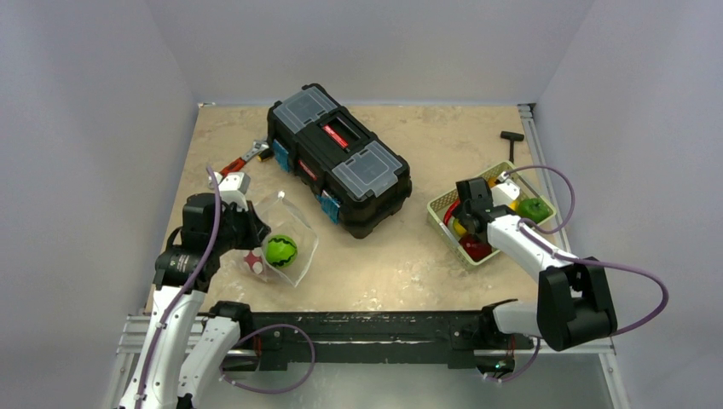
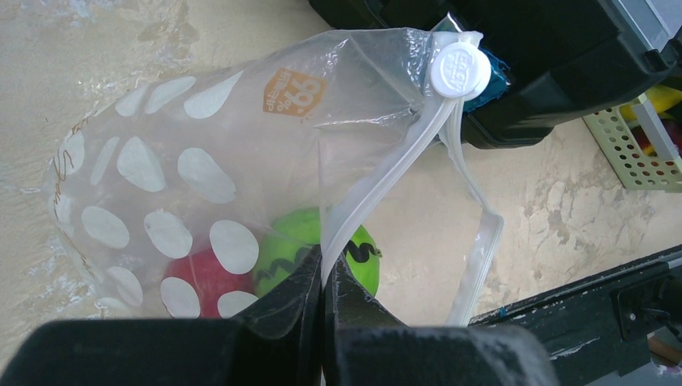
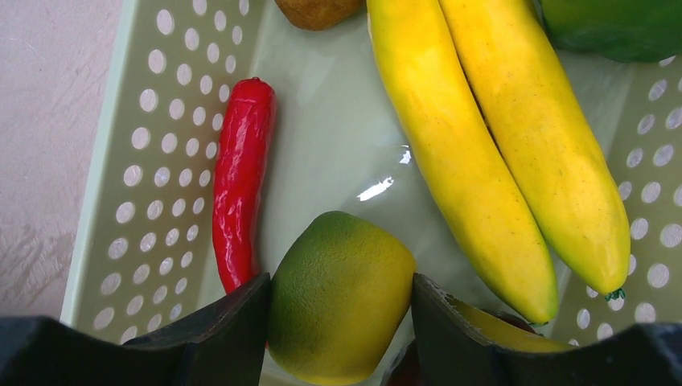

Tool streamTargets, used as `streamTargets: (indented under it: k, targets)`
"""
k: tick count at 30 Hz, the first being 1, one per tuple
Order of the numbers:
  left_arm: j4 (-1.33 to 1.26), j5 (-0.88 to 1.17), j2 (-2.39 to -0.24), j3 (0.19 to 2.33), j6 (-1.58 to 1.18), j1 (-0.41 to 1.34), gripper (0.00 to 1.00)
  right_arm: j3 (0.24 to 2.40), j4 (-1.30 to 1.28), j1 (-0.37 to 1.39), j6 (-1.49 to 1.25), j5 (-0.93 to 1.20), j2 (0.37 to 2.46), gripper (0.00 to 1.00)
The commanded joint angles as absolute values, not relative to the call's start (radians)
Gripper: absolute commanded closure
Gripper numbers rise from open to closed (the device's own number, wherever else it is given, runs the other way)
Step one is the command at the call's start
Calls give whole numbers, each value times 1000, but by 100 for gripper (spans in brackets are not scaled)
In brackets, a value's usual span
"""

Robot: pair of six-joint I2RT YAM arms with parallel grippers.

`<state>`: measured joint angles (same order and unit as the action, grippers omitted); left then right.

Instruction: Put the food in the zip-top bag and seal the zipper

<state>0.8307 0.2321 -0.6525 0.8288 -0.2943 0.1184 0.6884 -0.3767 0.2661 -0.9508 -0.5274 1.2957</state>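
Note:
The zip-top bag [image 2: 201, 161], clear with white dots, is held up off the table with its mouth open. My left gripper [image 2: 324, 273] is shut on the zipper [image 2: 418, 145] strip, below the white slider [image 2: 459, 70]. Inside the bag lie a green ball-shaped fruit [image 2: 366, 253] and a red fruit [image 2: 201, 277]. From above, the bag [image 1: 290, 230] hangs beside the left gripper [image 1: 256, 230]. My right gripper [image 3: 340, 305] reaches into the pale green basket [image 3: 153, 161], its fingers pressed on both sides of a green-yellow fruit [image 3: 342, 273]. A red chili [image 3: 240, 177] and yellow bananas [image 3: 482, 145] lie beside it.
A black toolbox [image 1: 337, 158] stands at the middle back, with a red-handled wrench [image 1: 243, 160] to its left. The basket [image 1: 439, 204] sits at the right and also holds a green pepper [image 1: 535, 208]. A black T-shaped tool [image 1: 511, 141] lies behind it.

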Motion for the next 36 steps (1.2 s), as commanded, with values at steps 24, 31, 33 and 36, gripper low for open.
streamTargets:
  k: [24,31,33,36]
  targets:
    - [788,253,-647,845,-287,122,100,779,-146,269,-615,-45,878,94]
    - [789,249,-647,847,-287,121,100,665,251,347,-577,433,851,95]
    - [790,251,-652,847,-287,121,100,671,301,448,-545,491,872,95]
    - [795,251,-653,850,-285,121,100,729,295,670,-440,448,936,95]
